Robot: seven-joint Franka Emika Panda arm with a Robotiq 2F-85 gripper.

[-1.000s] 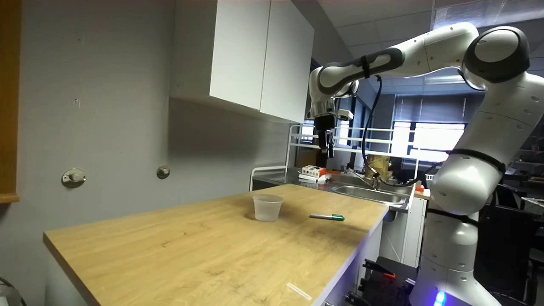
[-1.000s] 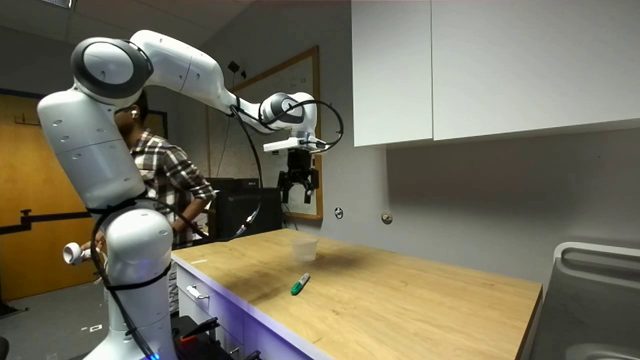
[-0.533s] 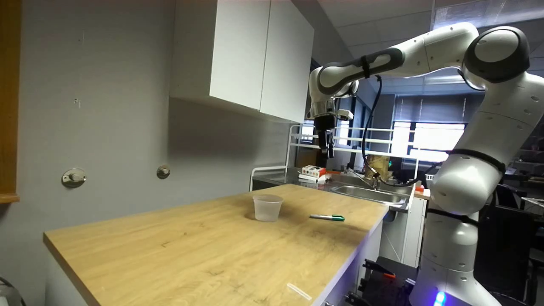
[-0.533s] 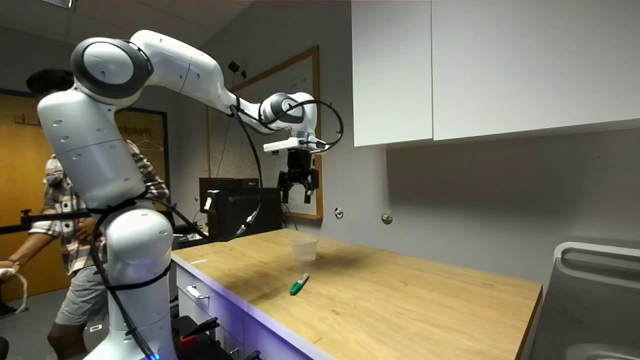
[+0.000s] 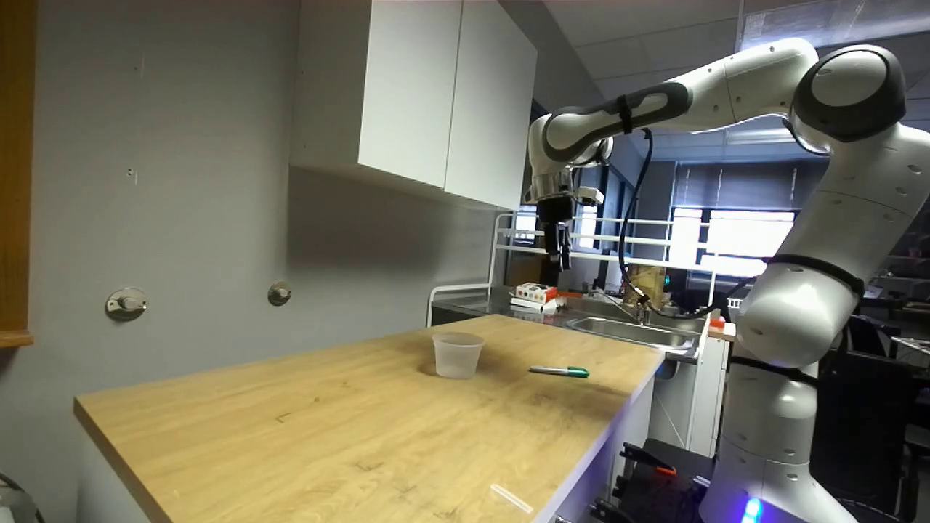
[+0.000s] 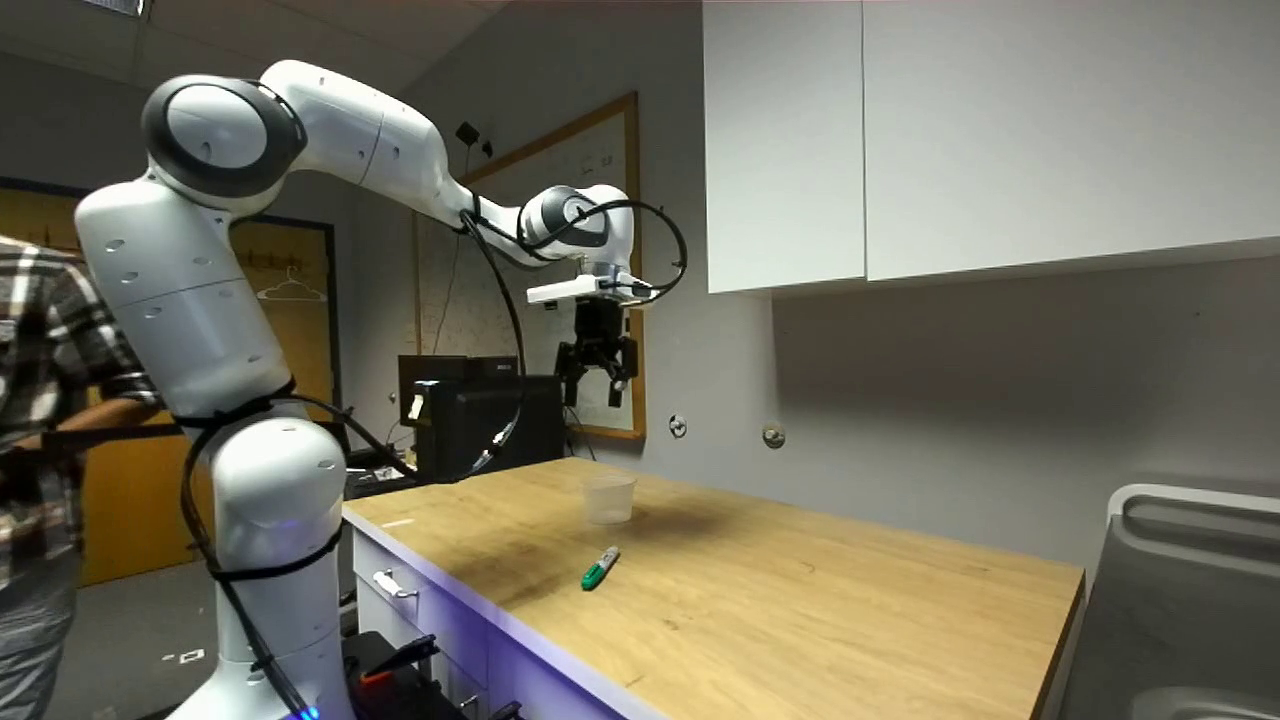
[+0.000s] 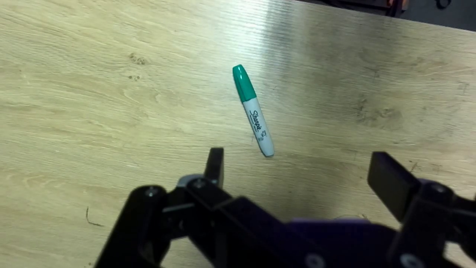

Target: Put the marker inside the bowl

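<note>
The marker, green-capped with a pale grey body, lies flat on the wooden counter in both exterior views (image 5: 558, 371) (image 6: 600, 569). In the wrist view the marker (image 7: 253, 111) lies ahead of the fingers, its cap pointing away. The bowl, a translucent whitish cup, stands upright on the counter in both exterior views (image 5: 458, 356) (image 6: 609, 500), a short way from the marker. In the wrist view the bowl is almost wholly hidden behind the gripper. My gripper (image 7: 297, 160) is open and empty. It points down, high above the counter, in both exterior views (image 5: 558, 260) (image 6: 594, 390).
The wooden counter (image 5: 327, 428) runs along the wall. A white wall cabinet (image 5: 421, 94) hangs above it. A sink (image 5: 632, 330) and a red-and-white box (image 5: 536, 293) are beyond the counter's end. A person (image 6: 40, 450) stands behind the arm.
The person behind the arm has moved toward the left edge of an exterior view. The arm, gripper, marker and bowl have not visibly moved.
</note>
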